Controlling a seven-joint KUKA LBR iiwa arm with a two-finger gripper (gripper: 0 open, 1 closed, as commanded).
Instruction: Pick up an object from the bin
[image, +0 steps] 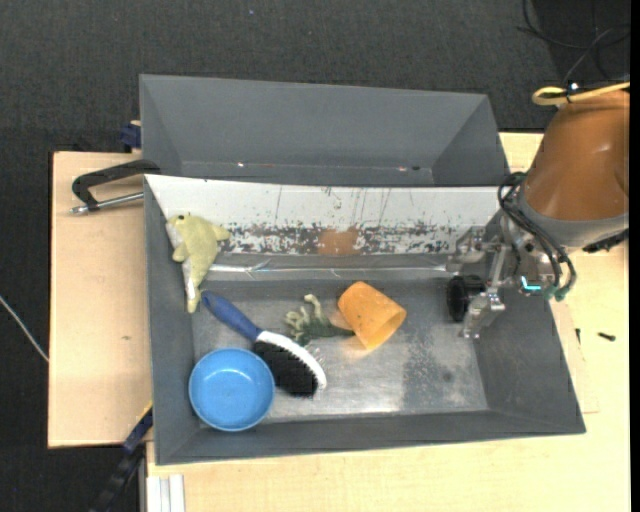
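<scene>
One camera looks obliquely down into the bin (320, 130).

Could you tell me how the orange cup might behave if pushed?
Lying on its side, the orange cup would probably roll, curving since it tapers. It looks hollow, so likely light and easy to knock against the green toy beside it.

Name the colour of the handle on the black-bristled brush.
Blue. The black-bristled brush's plastic handle shows best in the camera view.
</scene>
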